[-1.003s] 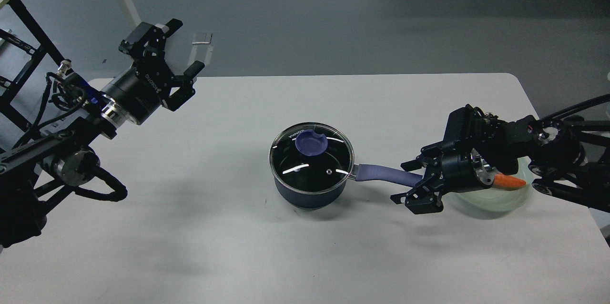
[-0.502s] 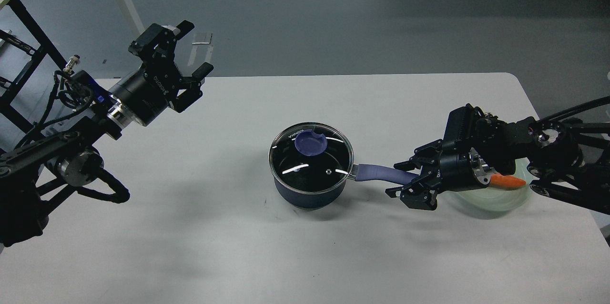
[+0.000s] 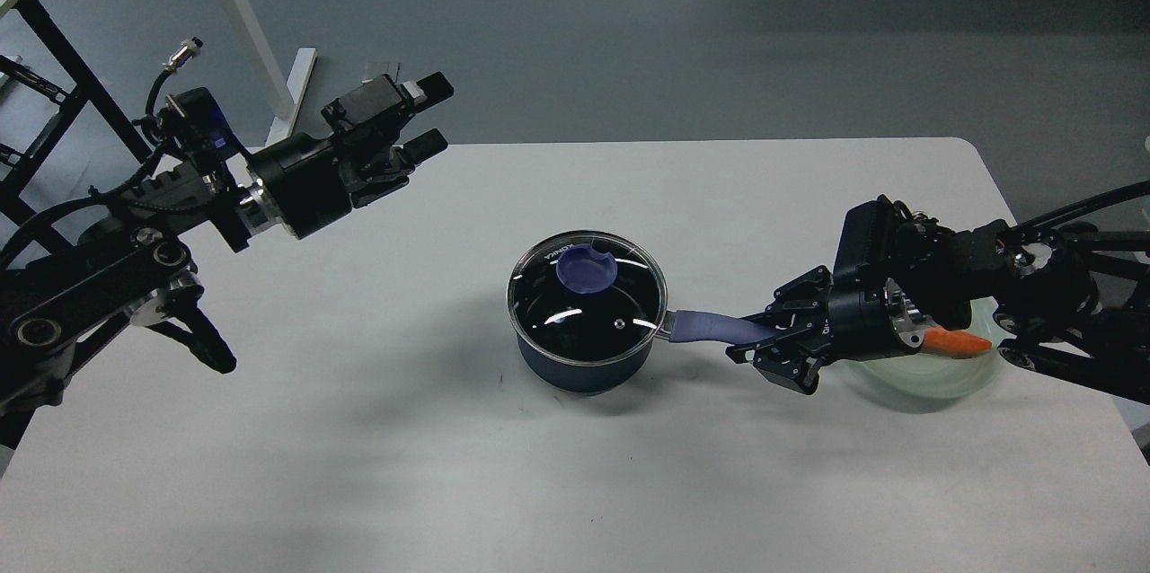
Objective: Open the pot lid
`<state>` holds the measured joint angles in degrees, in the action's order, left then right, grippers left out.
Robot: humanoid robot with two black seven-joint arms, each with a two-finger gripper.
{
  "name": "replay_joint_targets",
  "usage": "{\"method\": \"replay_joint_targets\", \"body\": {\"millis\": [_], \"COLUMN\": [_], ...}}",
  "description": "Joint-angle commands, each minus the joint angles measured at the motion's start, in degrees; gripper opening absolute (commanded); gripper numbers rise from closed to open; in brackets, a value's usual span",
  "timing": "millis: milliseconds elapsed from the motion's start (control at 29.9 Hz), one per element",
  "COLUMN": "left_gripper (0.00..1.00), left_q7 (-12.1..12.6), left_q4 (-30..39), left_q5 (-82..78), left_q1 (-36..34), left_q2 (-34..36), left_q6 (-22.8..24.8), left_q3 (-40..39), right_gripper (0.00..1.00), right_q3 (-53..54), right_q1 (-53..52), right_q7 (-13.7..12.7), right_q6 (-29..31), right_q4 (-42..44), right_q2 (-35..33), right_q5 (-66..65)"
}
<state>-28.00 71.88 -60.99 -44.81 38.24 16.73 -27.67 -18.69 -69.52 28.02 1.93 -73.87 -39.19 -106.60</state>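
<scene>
Pot handle (image 3: 719, 327) sits between right gripper (image 3: 774, 332) fingers; lid (image 3: 588, 290) on.

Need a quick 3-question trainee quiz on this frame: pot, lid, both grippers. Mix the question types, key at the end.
1. True or false: the glass lid is already off the pot.
2. Which gripper is at the pot's handle? A) left gripper B) right gripper C) neither
3. Fill in: the orange carrot lies in the pale green ____ on the table.

Key
1. False: the lid sits on the pot, its blue knob untouched.
2. B: its fingers close around the handle's end; the left gripper hangs open, far up-left of the pot.
3. bowl
</scene>
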Motion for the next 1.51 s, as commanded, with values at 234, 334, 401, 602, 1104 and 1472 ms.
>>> {"method": "replay_joint_targets", "body": {"millis": [234,334,401,602,1104,1472], "left_gripper": [0.99,0.99,0.99,0.99,0.99,0.99], "left_q7": [0.0,0.0,0.0,0.0,0.0,0.0], "left_q4": [5.3,4.7,3.8,-2.9,-10.5,-12.6], "left_q5": [-42.0,-48.9,-51.3,-55.7,-57.7,-57.8], "left_q1": [-4.1,-6.1,-6.7,-8.5,-8.0,-7.5], "left_q2": [-5.4,-6.6,-7.4,-12.6,-16.1,-17.1], "left_q6": [-11.0,-17.0,-20.5,-22.1,-25.0,-25.0], "left_q3": [4.6,10.6,13.6,15.7,18.8,19.1], "right_gripper": [0.31,0.31,0.31,0.31,0.31,0.31], "right_q3": [0.0,0.0,0.0,-0.2,-0.2,-0.2], "right_q1": [0.1,0.0,0.1,0.1,0.1,0.1], "right_q7": [0.0,0.0,0.0,0.0,0.0,0.0], "right_q6": [0.1,0.2,0.2,0.3,0.3,0.3], "right_q4": [0.0,0.0,0.0,0.0,0.0,0.0], "right_q2": [0.1,0.1,0.1,0.1,0.2,0.5], "right_q5": [0.0,0.0,0.0,0.1,0.1,0.1]}}
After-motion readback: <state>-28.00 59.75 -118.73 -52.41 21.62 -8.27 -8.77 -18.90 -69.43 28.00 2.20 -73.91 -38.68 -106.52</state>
